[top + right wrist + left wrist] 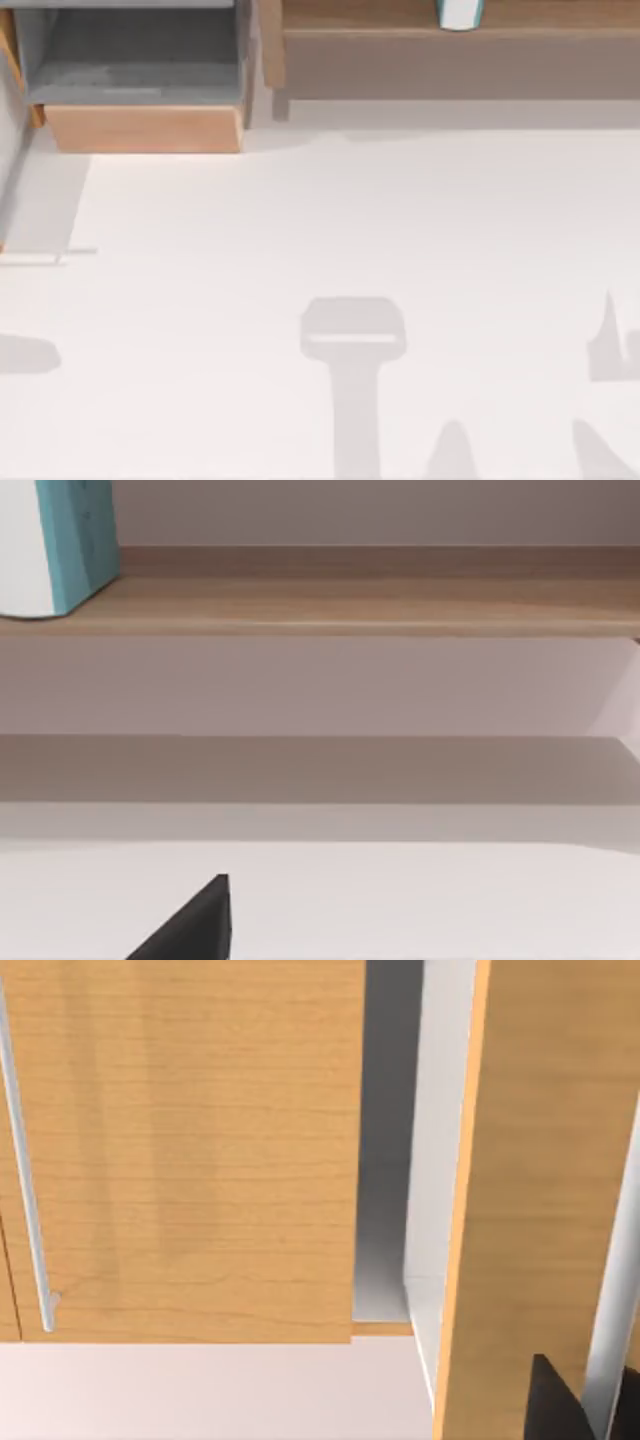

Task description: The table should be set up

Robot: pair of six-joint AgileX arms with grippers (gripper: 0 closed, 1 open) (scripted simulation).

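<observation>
The table [330, 230] is a wide, plain white surface with only arm shadows on it in the top view. A dark part of my left gripper [558, 1408] shows in the left wrist view, close against a wooden cabinet door [540, 1160] and right beside its silver bar handle [612, 1300]. A dark part of my right gripper [195, 925] hangs low over the white table [420, 900], facing the long wooden shelf [360, 605].
At the back left, a wooden-fronted cabinet [145, 128] with a grey inside stands open. The light-brown shelf [450, 45] runs along the back right. A teal and white object [460, 13] stands on it, seen also as the teal and white object [60, 545].
</observation>
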